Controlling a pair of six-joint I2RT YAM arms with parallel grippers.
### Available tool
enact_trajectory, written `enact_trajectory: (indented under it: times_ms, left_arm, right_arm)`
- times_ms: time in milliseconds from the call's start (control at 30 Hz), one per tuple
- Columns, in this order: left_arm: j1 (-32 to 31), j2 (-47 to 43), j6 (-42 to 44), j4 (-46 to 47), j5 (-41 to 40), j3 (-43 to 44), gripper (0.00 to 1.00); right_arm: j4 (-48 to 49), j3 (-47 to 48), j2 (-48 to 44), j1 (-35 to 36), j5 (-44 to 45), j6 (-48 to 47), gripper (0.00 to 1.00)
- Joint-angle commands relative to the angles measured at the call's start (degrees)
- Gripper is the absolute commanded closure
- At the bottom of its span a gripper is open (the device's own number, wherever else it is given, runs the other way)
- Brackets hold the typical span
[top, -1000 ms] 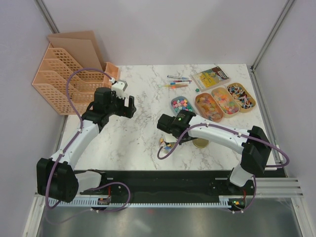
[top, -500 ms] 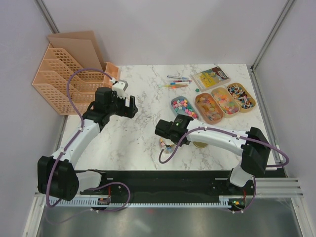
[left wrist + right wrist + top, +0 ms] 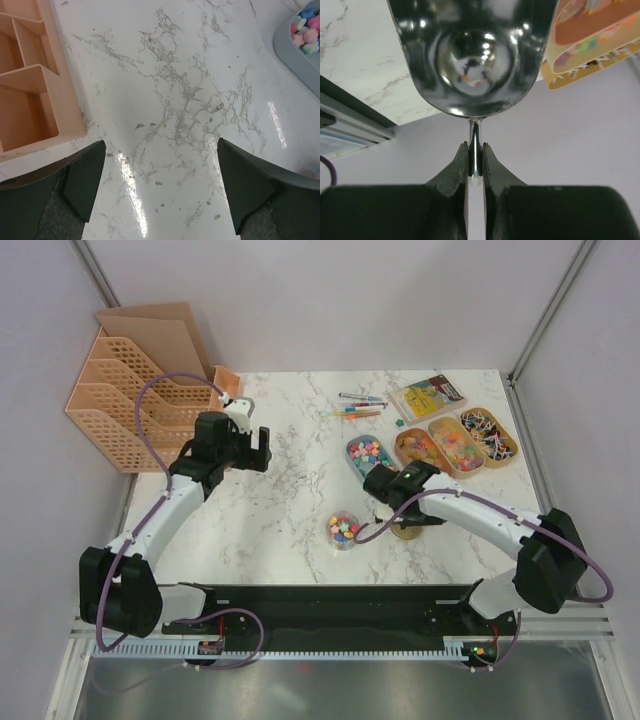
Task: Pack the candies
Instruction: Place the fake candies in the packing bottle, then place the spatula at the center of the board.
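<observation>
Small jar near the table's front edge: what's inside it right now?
The small jar holds mixed pink, yellow and green candies, seen from above. How deep they go is hidden.

Looks like a robot test booth in a lab, not a home or a shop. Closed in by plain pale walls (image 3: 330, 300) with a metal post (image 3: 548, 315) at the corner. Inside, a marble-pattern table (image 3: 290, 500) with left arm (image 3: 165, 515) and right arm (image 3: 470, 505) bolted on a black rail (image 3: 330, 605), purple cables (image 3: 178, 376) and a slotted cable duct (image 3: 330, 648) in the open. Set out like test props: orange file rack (image 3: 110, 410), pens (image 3: 358, 405), candies (image 3: 455, 445).
</observation>
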Motion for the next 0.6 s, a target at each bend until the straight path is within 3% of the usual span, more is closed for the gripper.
enact_trajectory:
  times_ms: [0,200,400,567]
  left_arm:
    - [0.3,1.8,0.0,0.0,-3.8,3.9,0.00]
    - [0.3,4.3,0.1,-1.3,-4.9,6.2,0.00]
    - [0.3,7.6,2.1,-4.1,-7.5,9.3,0.00]
    - [0.3,10.1,1.2,-4.9,-6.2,11.8,0.00]
  right_arm:
    - [3.9,-0.6,-5.7,-7.5,-6.7,0.0,1.00]
    - [21.0,-12.2,-16.1,-21.4,-16.1,-5.8,1.00]
    - [29.1,-24.5,-26.4,-36.8,-20.4,-15.3,1.00]
    - [29.6,-23.7,-21.9,-46.4,-21.8,-11.5,1.00]
